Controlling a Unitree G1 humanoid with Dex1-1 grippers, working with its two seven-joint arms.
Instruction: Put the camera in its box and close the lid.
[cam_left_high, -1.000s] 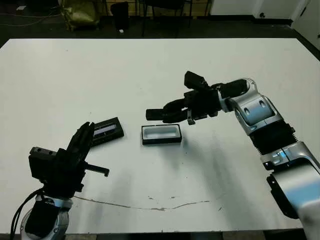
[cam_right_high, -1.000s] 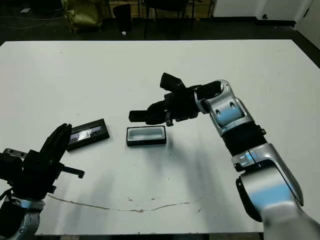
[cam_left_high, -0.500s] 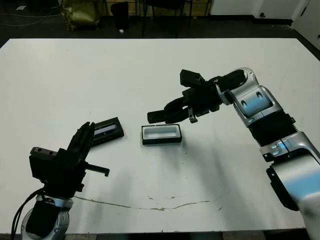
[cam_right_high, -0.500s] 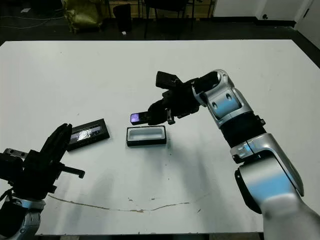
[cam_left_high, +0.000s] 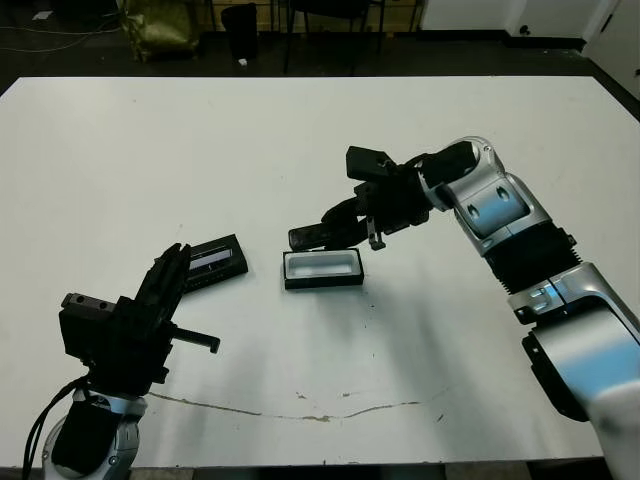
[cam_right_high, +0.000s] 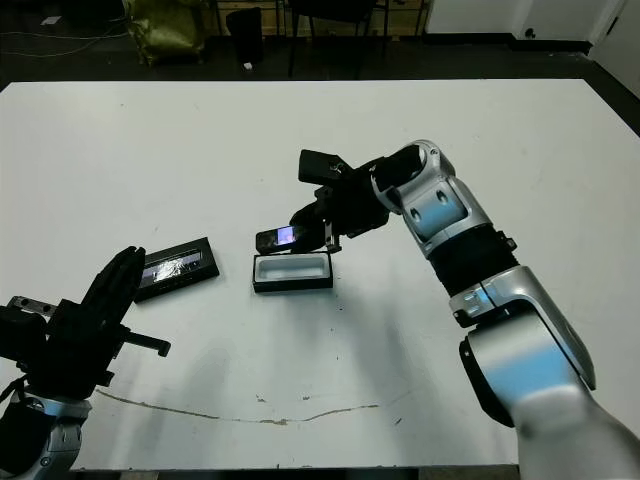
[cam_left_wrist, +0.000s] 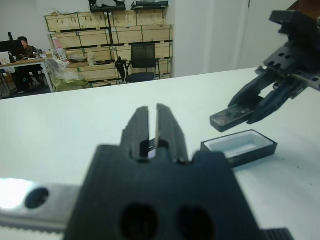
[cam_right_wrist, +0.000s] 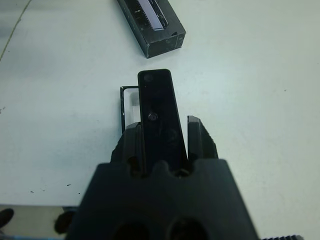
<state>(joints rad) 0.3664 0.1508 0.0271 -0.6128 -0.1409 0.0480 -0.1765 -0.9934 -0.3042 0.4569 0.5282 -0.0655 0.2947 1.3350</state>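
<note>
The slim black camera hangs tilted just above the far edge of the box, held lengthwise between the fingers of my right gripper. In the right wrist view the camera sticks out past the fingertips, with the box's white lining partly hidden below it. The box is a shallow black tray lying open at mid-table. To its left lies the flat black lid with its glossy strip. My left gripper hovers shut near the lid's left end and holds nothing.
A thin dark scratch line runs across the white table near its front edge. Beyond the far edge stand chairs and a yellow bag on a dark floor. Shelves of cartons and a seated person show in the left wrist view.
My right arm has swung left and a little lower, carrying the camera, which now sits closer over the box. The left arm, lid and box have stayed put.
</note>
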